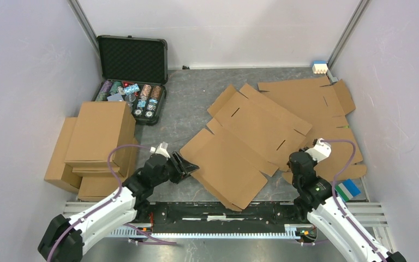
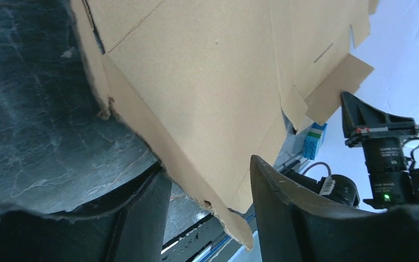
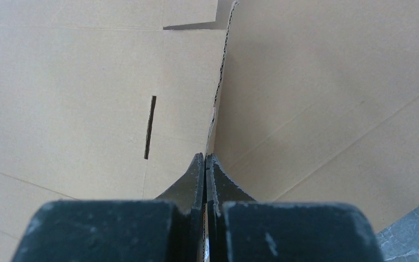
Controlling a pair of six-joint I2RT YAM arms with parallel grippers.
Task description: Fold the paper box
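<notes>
paper box [image 1: 245, 139] lay just right of left gripper [image 1: 190, 166], flap edge between its part-spread jaws; right gripper [image 3: 204, 158] closed tight at the far edge.

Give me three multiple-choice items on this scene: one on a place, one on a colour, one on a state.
1. Where does the poker chip case stand?
A. near right
B. far left
C. on the right arm

2. What colour is the paper box?
A. white
B. blue
C. brown

3. How do the jaws of the left gripper stand?
A. apart, astride the box's edge
B. pressed together
C. out of view

Answers: 1 B, the top view shows it at the far left; 2 C, it is plain brown cardboard; 3 A, the left wrist view shows the edge between parted fingers.
</notes>
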